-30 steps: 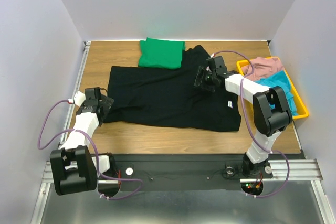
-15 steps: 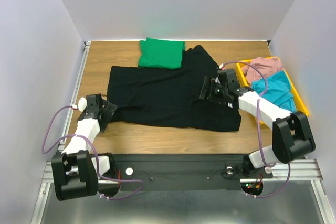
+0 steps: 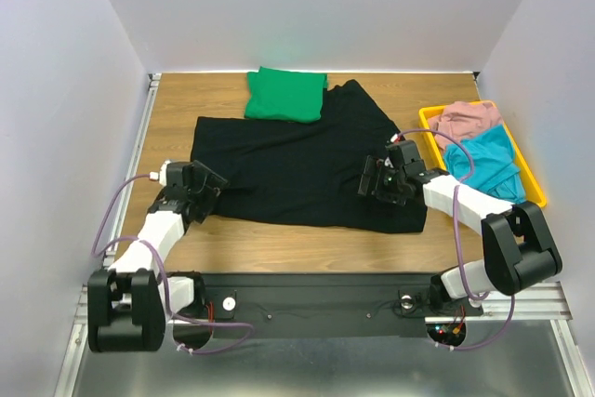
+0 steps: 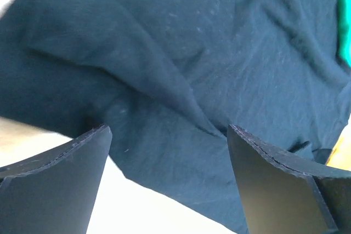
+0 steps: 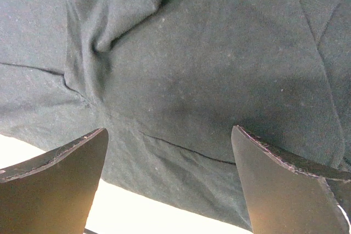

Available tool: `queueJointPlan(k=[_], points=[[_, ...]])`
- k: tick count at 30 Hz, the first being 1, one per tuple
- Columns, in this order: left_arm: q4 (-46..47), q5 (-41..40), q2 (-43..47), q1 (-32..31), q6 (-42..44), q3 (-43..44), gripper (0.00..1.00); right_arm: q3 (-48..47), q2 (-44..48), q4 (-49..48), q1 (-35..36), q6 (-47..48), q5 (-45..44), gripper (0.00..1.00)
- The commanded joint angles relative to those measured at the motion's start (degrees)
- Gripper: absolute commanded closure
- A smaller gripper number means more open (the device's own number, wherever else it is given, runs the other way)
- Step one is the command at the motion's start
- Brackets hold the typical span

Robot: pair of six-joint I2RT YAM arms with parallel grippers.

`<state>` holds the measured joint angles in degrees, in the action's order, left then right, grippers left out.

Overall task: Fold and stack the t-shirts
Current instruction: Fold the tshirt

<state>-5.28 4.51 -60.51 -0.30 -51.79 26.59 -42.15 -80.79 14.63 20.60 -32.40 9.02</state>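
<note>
Left and right jaws gape empty, seemingly just above the black t-shirt [image 3: 288,165].

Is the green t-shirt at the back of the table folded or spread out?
Folded: the green t-shirt is a small compact rectangle, with no sleeves showing.
</note>
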Motion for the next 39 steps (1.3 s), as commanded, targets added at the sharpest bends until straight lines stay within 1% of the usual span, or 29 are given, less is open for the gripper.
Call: queueJointPlan(k=[1,3,5,9,10,14,15,16,18,20,21,23,25,26,31,32,33,35,39], points=[[3.8,-0.6,-5.0,-2.1,-0.7,4.3,0.01,0.1,1.7,-1.6,-0.2,-0.1,-1.9,0.00],[4.7,-1.2,-7.9,-2.3,-0.9,5.5,0.01,0.3,2.0,-1.6,-0.2,-0.1,-2.0,0.00],[7.6,-1.7,-9.9,-2.5,-1.3,6.7,0.02,0.5,2.4,-1.5,-0.2,-0.1,-2.1,0.00],[9.9,-7.2,-14.4,-2.8,-1.3,9.6,0.02,0.9,3.1,-1.4,-0.2,-0.2,-2.5,0.00],[9.7,-10.3,-17.0,-2.6,-1.6,11.3,0.02,1.2,3.3,-1.4,-0.2,-0.3,-2.9,0.00],[10.2,-14.6,-23.7,-2.3,-0.6,17.3,0.02,1.3,4.2,-1.1,-0.2,-0.2,-3.3,0.00],[9.9,-15.8,-25.1,-2.3,-0.6,20.1,0.02,1.3,4.6,-0.9,-0.2,-0.2,-3.5,0.00],[9.8,-15.9,-27.7,-1.7,0.3,21.6,0.02,1.4,4.8,-0.8,-0.2,-0.1,-3.7,0.00],[8.5,-15.5,-30.1,-1.5,1.2,26.3,0.02,1.5,5.0,-0.3,-0.2,-0.1,-4.2,0.00],[6.1,-17.1,-32.2,-1.1,1.5,29.3,0.02,1.8,5.7,0.0,-0.1,-0.2,-5.1,0.00],[3.4,-17.9,-32.4,-1.0,1.5,31.4,0.02,1.9,6.1,0.6,-0.2,-0.4,-5.4,0.00],[0.4,-19.7,-31.4,-0.9,1.4,31.8,0.02,2.1,7.2,1.4,-0.2,-0.6,-6.6,0.00],[-0.3,-19.9,-29.4,-0.9,2.0,30.4,0.02,2.2,8.2,1.8,-0.2,-0.8,-7.6,0.00],[-0.4,-20.2,-27.0,-0.8,2.4,29.3,0.02,2.1,9.0,2.2,-0.2,-0.9,-8.5,0.00],[-9.4,-26.1,-20.4,-0.2,-0.3,24.5,0.02,2.2,10.3,4.9,-0.2,-1.7,-8.7,0.00],[-10.3,-26.7,-18.4,1.6,-0.8,23.4,0.02,2.5,11.0,5.9,-0.2,-2.3,-8.7,0.00],[-11.1,-27.2,-17.5,2.1,-1.2,22.3,0.02,2.9,11.5,6.5,-0.2,-2.8,-8.7,0.00],[-12.0,-28.2,-15.4,4.2,-2.5,18.8,0.02,4.0,12.8,8.3,-0.1,-4.8,-10.7,0.00],[-12.3,-28.1,-13.0,9.0,-2.6,14.5,0.02,5.2,16.6,14.9,-0.2,-7.9,-12.9,0.00]])
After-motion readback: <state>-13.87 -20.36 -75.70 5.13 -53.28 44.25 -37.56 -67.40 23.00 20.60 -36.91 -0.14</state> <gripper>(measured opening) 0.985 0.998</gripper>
